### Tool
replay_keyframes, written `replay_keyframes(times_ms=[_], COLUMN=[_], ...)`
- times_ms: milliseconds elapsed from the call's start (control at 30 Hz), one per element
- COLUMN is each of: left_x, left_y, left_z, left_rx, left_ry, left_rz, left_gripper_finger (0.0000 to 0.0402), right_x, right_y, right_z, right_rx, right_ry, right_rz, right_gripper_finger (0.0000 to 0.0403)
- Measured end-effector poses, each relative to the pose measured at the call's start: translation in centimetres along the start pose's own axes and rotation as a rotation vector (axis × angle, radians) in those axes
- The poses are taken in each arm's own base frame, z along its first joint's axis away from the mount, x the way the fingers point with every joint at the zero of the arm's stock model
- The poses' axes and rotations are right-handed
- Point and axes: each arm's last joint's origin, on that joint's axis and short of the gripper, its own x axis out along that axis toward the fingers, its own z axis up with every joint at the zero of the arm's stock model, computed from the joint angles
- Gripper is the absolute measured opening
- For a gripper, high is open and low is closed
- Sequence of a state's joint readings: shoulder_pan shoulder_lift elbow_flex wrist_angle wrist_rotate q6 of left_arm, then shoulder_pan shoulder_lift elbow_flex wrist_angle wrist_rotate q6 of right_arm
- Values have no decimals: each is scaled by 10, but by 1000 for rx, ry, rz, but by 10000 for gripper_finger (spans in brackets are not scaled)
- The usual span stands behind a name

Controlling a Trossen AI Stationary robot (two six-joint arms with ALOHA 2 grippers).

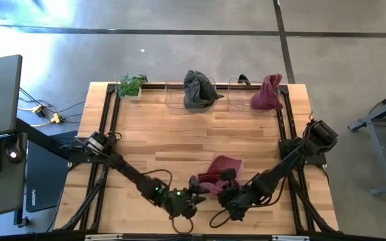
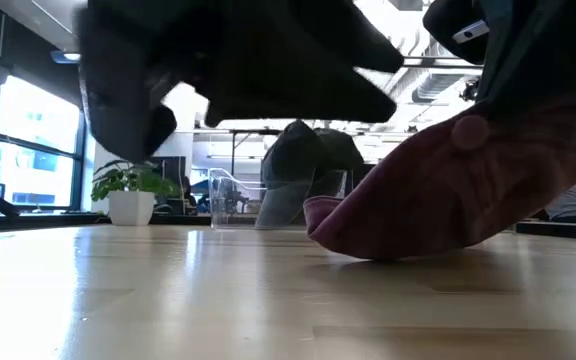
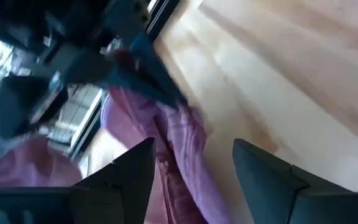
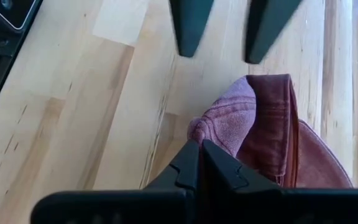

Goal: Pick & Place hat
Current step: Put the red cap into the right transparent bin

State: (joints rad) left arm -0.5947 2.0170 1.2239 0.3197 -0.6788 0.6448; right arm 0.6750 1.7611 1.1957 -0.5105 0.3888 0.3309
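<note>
Near the front edge of the wooden table (image 1: 179,144), both arms converge on a maroon hat (image 1: 221,171) lying at about six o'clock on the tabletop. The right gripper (image 4: 199,163) is clamped on the hat's folded edge, its fingers pressed together with the cloth pinched between them. The left gripper (image 3: 191,174) sits just beside the hat at its eight o'clock, fingers spread apart and holding nothing, the maroon fabric showing in the gap ahead. Along the far edge, at twelve o'clock, a grey hat (image 1: 197,90) and a second maroon hat (image 1: 267,93) rest in clear bins, with a small potted plant (image 1: 131,85) toward eleven o'clock.
</note>
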Motion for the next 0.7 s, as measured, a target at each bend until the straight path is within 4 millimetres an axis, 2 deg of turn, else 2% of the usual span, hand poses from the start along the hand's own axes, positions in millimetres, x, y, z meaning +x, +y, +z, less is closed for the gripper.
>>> replay_keyframes(times_ms=[67,133,233,367,500,700], left_x=[2,12,20,27,28,27], left_y=[0,-2,-10,-9,-13,-17], left_z=[-2,-9,-21,-23,-24,-22], left_rx=[-34,-89,-116,-143,-137,-75], left_ry=[9,9,84,67,22,-43], left_rz=[-1,-18,14,3,-95,-214], left_gripper_finger=[209,209,207,182,130,19], right_x=[0,0,0,0,0,0], right_y=[0,0,0,0,1,1], right_z=[0,0,0,1,0,0], right_rx=[0,1,3,4,3,0], right_ry=[-2,-3,-6,-6,-3,-1], right_rz=[-1,-1,0,0,7,12], right_gripper_finger=[5,4,9,9,4,13])
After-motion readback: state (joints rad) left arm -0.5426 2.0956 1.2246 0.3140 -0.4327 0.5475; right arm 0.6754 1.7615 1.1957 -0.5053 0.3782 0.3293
